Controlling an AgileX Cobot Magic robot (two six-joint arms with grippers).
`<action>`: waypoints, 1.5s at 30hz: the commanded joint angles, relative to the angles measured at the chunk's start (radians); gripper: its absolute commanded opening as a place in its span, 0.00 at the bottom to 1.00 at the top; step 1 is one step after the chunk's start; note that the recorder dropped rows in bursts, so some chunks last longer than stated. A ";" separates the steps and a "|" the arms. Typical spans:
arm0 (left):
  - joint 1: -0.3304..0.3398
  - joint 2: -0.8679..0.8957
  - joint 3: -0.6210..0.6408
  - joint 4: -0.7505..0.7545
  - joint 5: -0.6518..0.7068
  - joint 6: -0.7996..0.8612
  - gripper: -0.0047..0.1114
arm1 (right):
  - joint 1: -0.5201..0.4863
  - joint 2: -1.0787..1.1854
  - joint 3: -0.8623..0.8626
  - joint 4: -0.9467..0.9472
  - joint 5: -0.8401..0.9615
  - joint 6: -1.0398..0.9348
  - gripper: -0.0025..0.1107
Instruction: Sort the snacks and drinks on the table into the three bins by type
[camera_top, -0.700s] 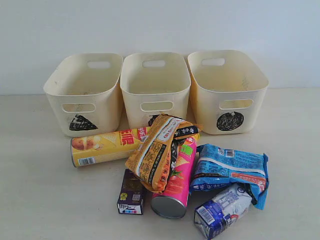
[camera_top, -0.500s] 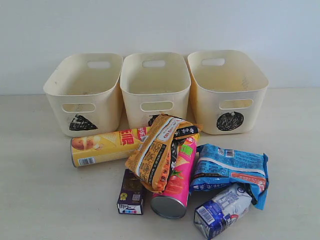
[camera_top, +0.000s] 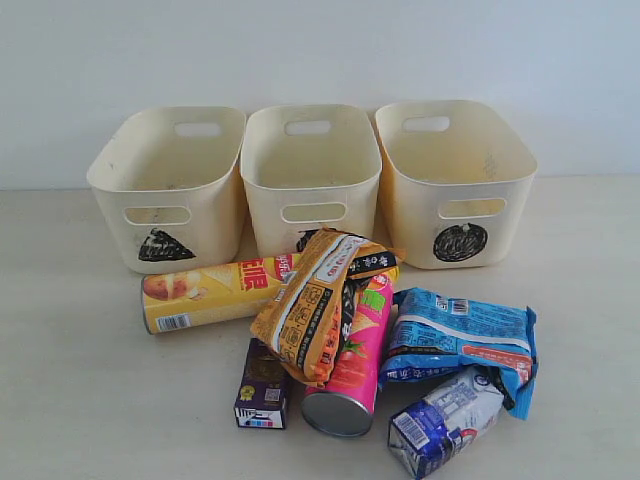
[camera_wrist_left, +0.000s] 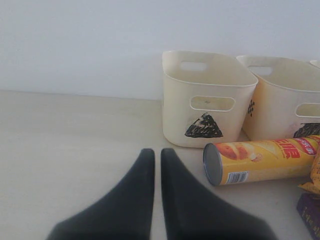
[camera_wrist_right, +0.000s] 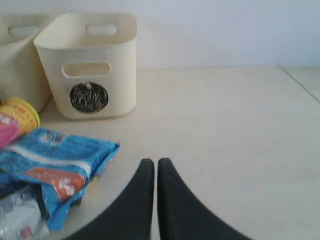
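Both pincers, the left gripper (camera_wrist_left: 156, 155) and the right gripper (camera_wrist_right: 152, 162), are seen pressed shut on nothing, well above the pale beige wood-grain table (camera_top: 70, 380). No sorting is judged done: nothing is seen inside the three cream plastic bins (camera_top: 310, 175). Heaped before them, all left to be sorted, are the yellow cylindrical chip tube (camera_top: 215, 292), pink cylindrical chip tube (camera_top: 355, 365), orange-yellow foil packet (camera_top: 310, 305), blue-white foil packet (camera_top: 460, 335), dark purple box carton (camera_top: 264, 385) and blue-and-white box carton (camera_top: 440, 420).
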 joint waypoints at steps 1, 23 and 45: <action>-0.004 -0.004 -0.005 -0.007 -0.006 -0.009 0.07 | 0.003 -0.006 0.000 0.033 -0.333 0.007 0.02; -0.059 -0.004 -0.005 -0.007 -0.006 -0.009 0.07 | 0.003 0.434 -0.490 0.009 -0.121 0.323 0.02; -0.020 -0.004 -0.005 -0.007 -0.006 -0.009 0.07 | 0.224 1.156 -0.918 0.527 0.328 -0.113 0.02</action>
